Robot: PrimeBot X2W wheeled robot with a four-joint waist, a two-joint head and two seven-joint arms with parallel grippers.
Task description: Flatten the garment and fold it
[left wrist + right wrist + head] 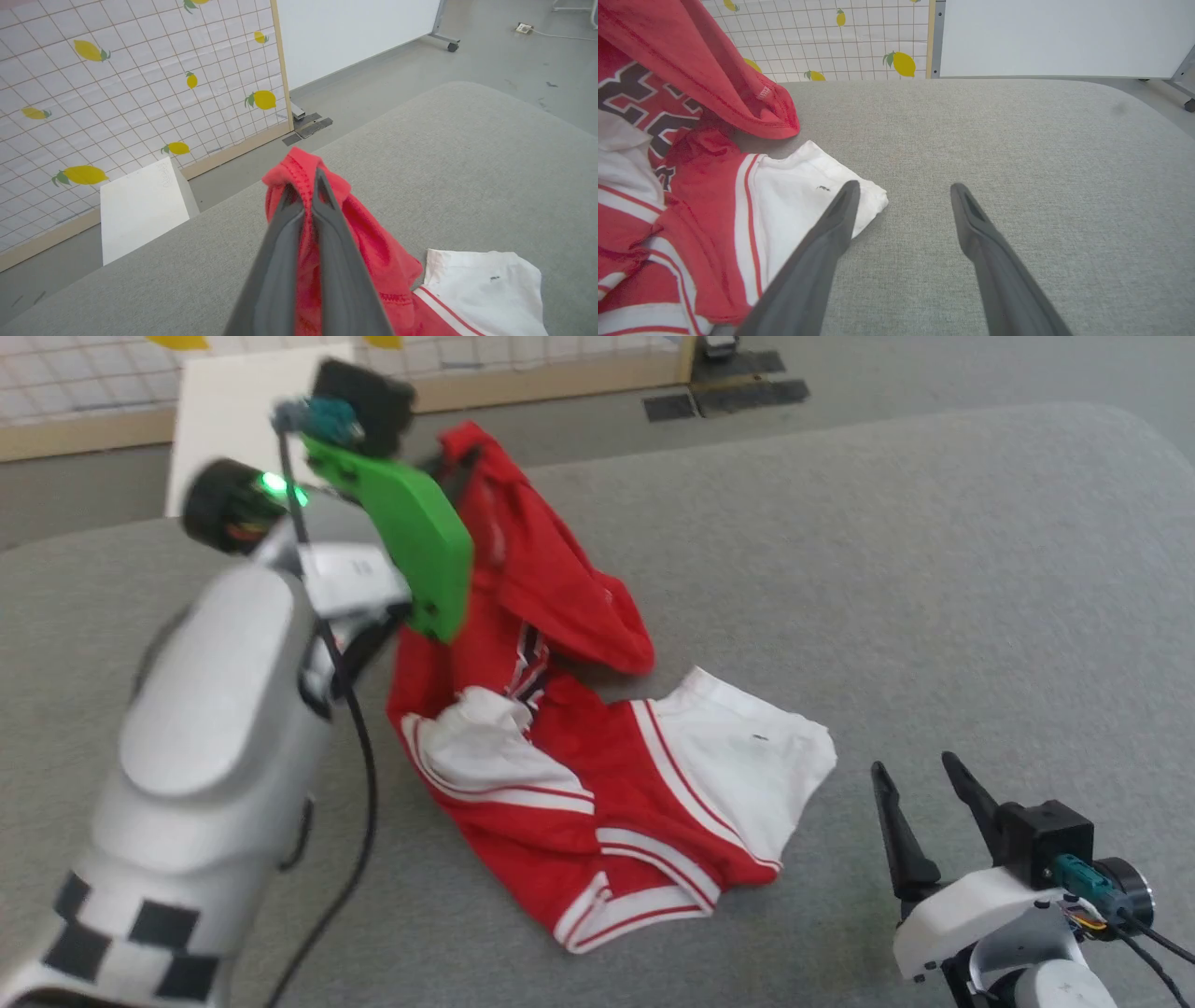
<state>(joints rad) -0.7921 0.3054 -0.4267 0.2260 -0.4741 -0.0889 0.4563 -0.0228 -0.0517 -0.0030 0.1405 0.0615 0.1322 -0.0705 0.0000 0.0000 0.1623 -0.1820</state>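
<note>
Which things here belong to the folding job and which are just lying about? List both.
Job:
red-and-white T-shirt
left gripper, shut on its red edge
right gripper, open, near the shirt
grey surface under the shirt

Lying about:
white box
lemon-print screen
wheeled white board

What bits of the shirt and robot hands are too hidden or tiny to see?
Head view: the green plate hides the left gripper pinching the garment.
Right wrist view: the dark lettering is crumpled and cut by the left edge, unreadable.
Head view: the speck on the white sleeve is too small to identify.
</note>
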